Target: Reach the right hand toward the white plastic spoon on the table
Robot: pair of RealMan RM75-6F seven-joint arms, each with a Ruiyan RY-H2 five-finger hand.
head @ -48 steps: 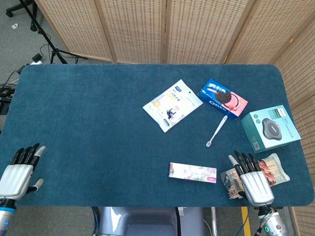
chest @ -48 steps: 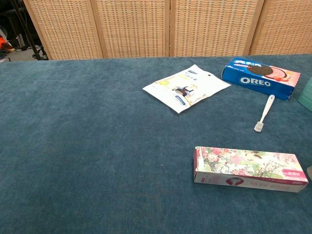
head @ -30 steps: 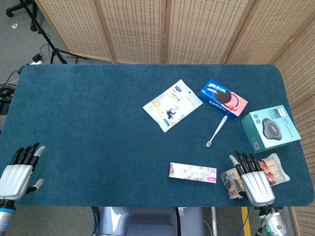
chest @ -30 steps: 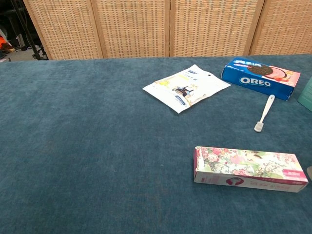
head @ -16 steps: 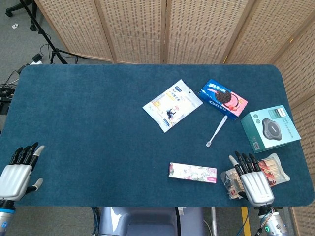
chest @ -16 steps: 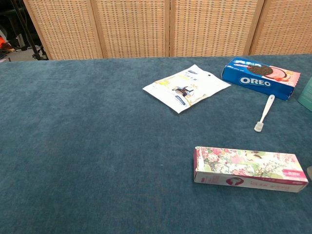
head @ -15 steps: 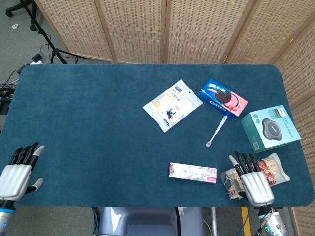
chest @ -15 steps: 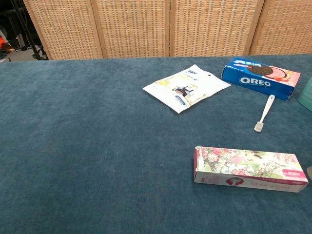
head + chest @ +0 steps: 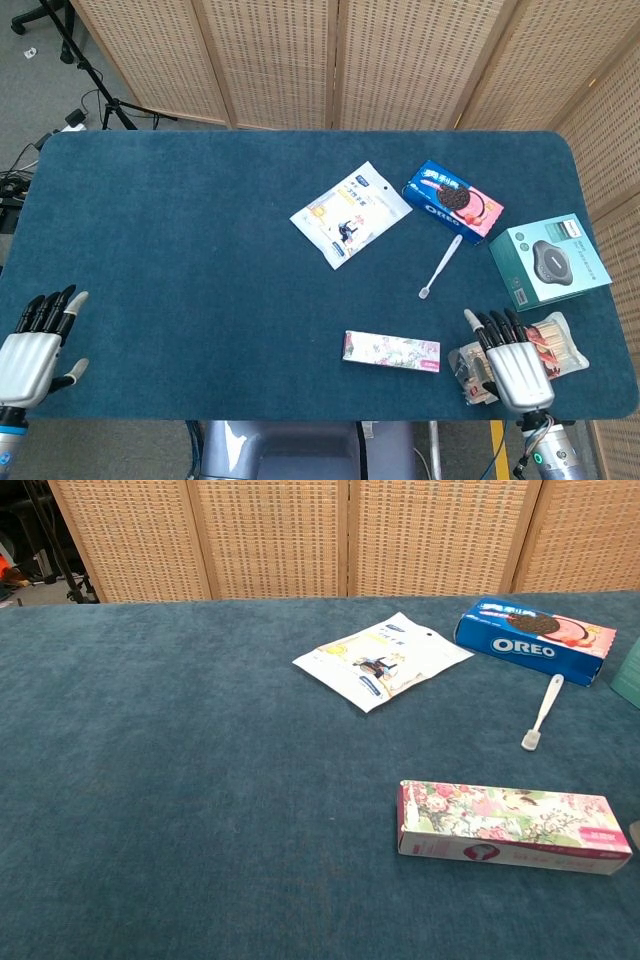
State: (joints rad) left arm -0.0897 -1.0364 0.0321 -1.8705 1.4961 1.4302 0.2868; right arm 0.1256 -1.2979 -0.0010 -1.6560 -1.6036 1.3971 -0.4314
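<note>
Spoon (image 9: 441,267) of white plastic lies flat on the blue surface (image 9: 200,250), slanting with its small head toward the near edge and its handle end just beside the Oreo box (image 9: 452,198). In the chest view the same spoon (image 9: 542,712) sits right of centre, its handle tip close under the Oreo box (image 9: 535,640), whether touching or not is hard to tell.

The right hand (image 9: 515,368) hovers at the near right corner, palm down, fingers (image 9: 497,328) straight and slightly fanned, holding nothing. It is over a clear packet of sticks (image 9: 555,343) and is well apart from the spoon. The left hand (image 9: 32,352) hovers at the near left edge, also spread with nothing in it. Neither hand shows in the chest view.

A floral carton (image 9: 391,351) lies between the right hand and the centre of the near edge, nearer the robot than the spoon; in the chest view the floral carton (image 9: 512,826) lies lengthwise. A white pouch (image 9: 350,213) lies left of the Oreo box, and a teal box (image 9: 549,261) sits near the right edge, beyond the packet.
</note>
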